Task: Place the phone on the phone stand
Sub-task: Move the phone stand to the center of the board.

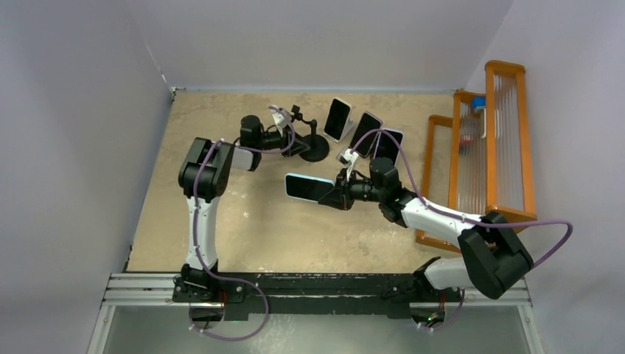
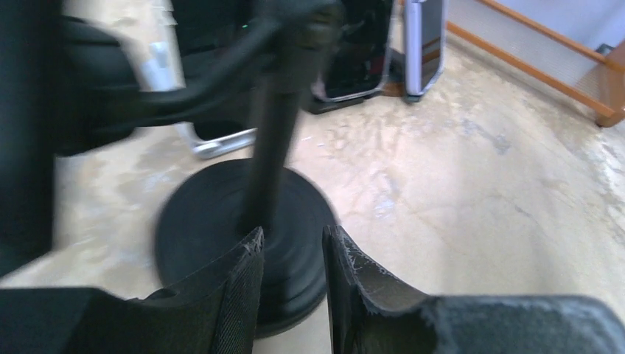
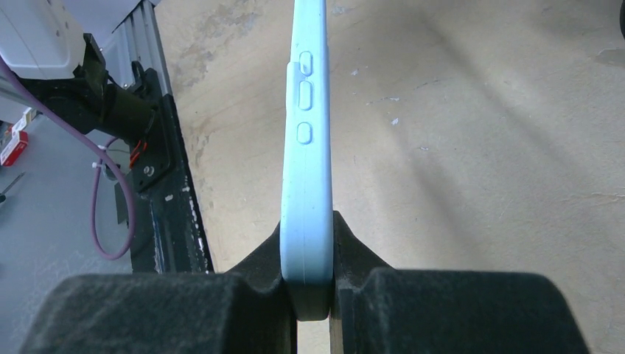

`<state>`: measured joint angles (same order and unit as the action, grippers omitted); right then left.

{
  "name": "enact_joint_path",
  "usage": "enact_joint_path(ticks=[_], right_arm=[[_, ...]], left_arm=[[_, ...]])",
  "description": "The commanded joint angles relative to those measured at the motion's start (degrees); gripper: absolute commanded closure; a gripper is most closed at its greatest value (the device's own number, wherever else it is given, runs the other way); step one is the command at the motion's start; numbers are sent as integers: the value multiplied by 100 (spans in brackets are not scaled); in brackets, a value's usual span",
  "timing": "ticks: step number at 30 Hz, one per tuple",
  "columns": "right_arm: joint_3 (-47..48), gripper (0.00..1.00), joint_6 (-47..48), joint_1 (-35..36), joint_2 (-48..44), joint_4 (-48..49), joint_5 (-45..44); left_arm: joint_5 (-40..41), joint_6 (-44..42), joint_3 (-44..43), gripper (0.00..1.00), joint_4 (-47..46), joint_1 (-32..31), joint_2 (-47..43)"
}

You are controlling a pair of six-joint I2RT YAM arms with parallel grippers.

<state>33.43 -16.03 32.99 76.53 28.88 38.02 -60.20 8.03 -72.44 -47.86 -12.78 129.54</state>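
Clamps right end effector (image 3: 308,247) on the short end of the light-blue phone (image 3: 306,110), edge-on, aloft over mid-bench (image 1: 243,221), bare surface beneath and leftward. Sets left end effector (image 2: 292,247) over the black phone stand (image 2: 221,214) at its base rim, fingers parted slightly, gripping nothing, with propped phones (image 1: 365,133) crowding just right

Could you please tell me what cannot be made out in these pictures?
- Left wrist view: the top of the phone stand, motion-blurred and cut off by the top edge.
- Right wrist view: the screen of the phone; only its side edge shows.
- Top view: whether the left gripper touches the stand; too small and dark.
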Motion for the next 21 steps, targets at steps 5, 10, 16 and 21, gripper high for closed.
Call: enact_joint_path(ticks=[5, 10, 16, 21], right_arm=[[276, 100, 122, -3, -182, 230, 83], [228, 100, 113, -3, -239, 217, 100], [164, 100, 97, -3, -278, 242, 155], [182, 100, 123, -3, -184, 237, 221]], left_arm=[[40, 1155, 724, 65, -3020, -387, 141], [1361, 831, 949, 65, -2911, -578, -3], [2698, 561, 1235, 64, -3062, -779, -172], [2718, 866, 1014, 64, -3543, -874, 98]])
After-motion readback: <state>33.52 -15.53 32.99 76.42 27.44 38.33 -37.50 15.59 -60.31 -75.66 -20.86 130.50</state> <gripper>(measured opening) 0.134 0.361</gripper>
